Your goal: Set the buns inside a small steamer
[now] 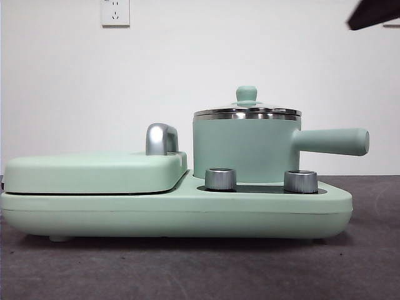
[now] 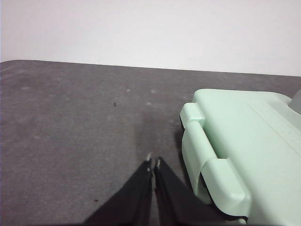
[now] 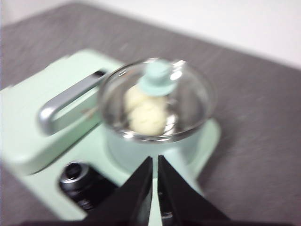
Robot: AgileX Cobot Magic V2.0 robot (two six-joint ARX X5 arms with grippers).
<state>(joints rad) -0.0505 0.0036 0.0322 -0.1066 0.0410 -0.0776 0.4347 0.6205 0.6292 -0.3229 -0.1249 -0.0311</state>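
Mint-green and steel, the small steamer [image 1: 245, 149] stands at the right of the cooker base [image 1: 175, 209], its glass lid [image 3: 157, 101] on; both buns [image 3: 146, 110] lie inside, touching, so the task looks done; they seem soft and light, best cupped gently round the sides; right end effector [image 3: 155, 162] hovers above, clenched, empty; left end effector [image 2: 153, 165] clenched over the bare surface [image 2: 70, 132].

Two buns [image 3: 146, 109] are seen through the glass lid [image 3: 155, 101] of one small steamer [image 1: 245, 145]. One flat griddle [image 1: 94, 173], two silver knobs [image 1: 220, 179] and two wall sockets [image 1: 115, 12] are counted. Two grippers are counted, one left gripper [image 2: 153, 162] and one right gripper [image 3: 155, 160].
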